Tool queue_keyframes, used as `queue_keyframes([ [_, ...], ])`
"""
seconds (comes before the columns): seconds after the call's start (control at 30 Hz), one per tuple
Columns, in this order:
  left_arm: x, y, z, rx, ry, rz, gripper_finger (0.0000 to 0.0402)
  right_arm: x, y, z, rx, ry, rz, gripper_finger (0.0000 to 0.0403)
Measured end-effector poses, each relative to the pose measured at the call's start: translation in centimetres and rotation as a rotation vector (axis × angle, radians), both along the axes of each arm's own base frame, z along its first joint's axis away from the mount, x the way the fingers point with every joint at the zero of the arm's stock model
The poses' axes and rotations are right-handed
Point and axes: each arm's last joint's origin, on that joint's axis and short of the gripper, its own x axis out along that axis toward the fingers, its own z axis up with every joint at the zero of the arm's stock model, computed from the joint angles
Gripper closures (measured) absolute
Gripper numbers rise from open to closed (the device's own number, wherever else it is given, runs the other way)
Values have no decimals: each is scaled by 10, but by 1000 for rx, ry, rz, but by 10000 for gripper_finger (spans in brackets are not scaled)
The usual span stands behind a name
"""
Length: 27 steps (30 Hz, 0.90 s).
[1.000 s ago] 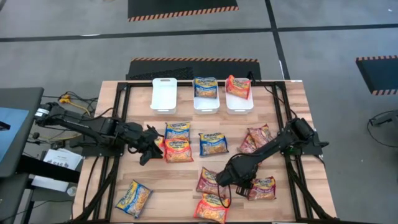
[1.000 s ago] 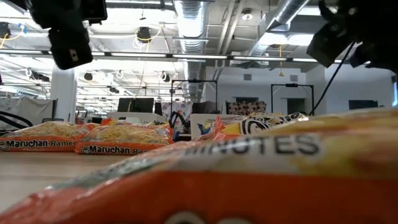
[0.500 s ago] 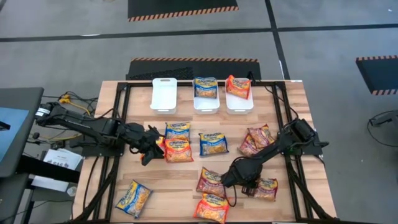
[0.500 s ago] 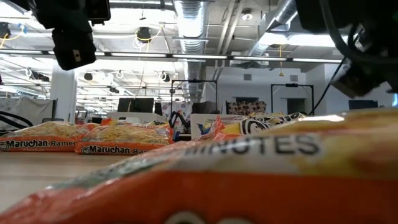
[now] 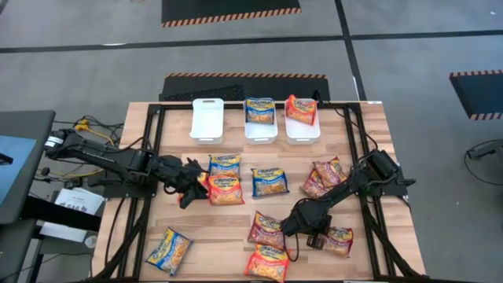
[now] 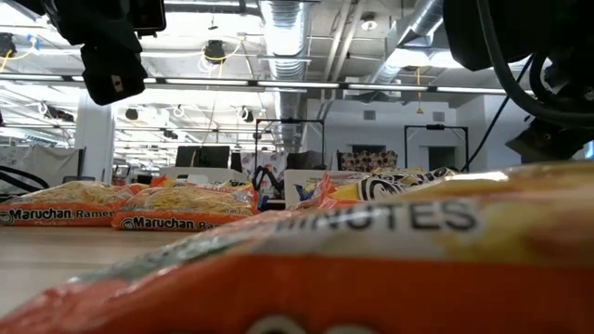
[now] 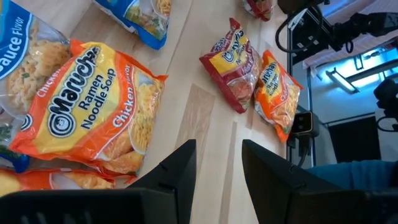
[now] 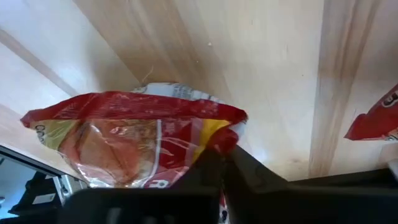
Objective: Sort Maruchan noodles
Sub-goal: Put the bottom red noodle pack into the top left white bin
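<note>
Your right gripper (image 5: 314, 236) is pinched shut on the edge of a dark red packet (image 8: 134, 140) near the table's front right. That thin corner grip could slip or tear when you lift. Your left gripper (image 7: 217, 168) hovers part open and empty beside the orange packet (image 7: 93, 106).

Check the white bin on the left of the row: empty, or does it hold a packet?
Empty. In the high view the left bin shows only its bare white floor, while the middle bin holds a blue packet and the right bin an orange packet.
</note>
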Motion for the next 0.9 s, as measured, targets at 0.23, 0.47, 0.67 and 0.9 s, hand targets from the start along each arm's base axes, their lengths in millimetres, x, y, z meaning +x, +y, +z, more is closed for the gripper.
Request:
queue_keyframes([
  [0.23, 0, 0, 0, -1, 0, 0, 288, 3, 2, 7, -10, -20, -11, 397],
  [0.47, 0, 0, 0, 5, -2, -1, 288, 15, 4, 50, -100, -193, -33, 398],
  [0.67, 0, 1, 0, 12, -4, -4, 288, 22, -7, 82, -183, -296, -70, 398],
  [0.9, 1, 2, 0, 64, -14, 46, 288, 29, -21, 91, -195, -325, -82, 398],
])
